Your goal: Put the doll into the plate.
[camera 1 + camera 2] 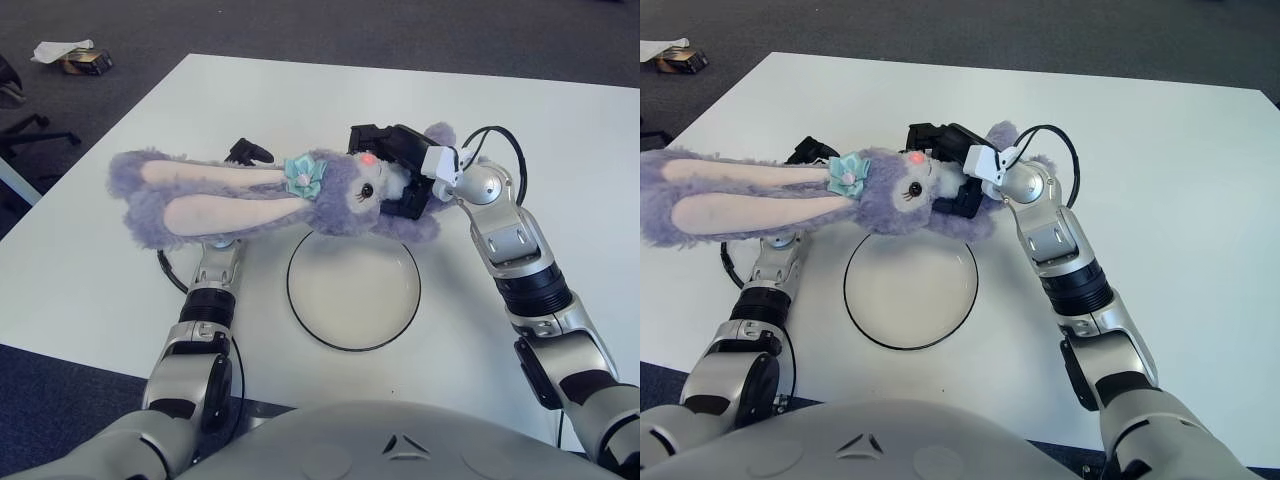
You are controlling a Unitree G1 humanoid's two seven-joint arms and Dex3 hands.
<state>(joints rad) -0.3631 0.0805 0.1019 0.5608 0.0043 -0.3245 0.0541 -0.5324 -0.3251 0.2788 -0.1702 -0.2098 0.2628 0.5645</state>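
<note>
A purple plush rabbit doll with long pink-lined ears and a teal bow hangs in the air, stretched out to the left. My right hand is shut on its body, just above the far rim of the plate. The white plate with a dark rim lies on the table below the doll's head, with nothing on it. My left hand shows behind the doll's ears, mostly hidden by them; its forearm lies left of the plate.
A white table holds everything, with dark carpet beyond its edges. A black cable loops on the table by the left forearm. A small box and crumpled paper lie on the floor at the far left.
</note>
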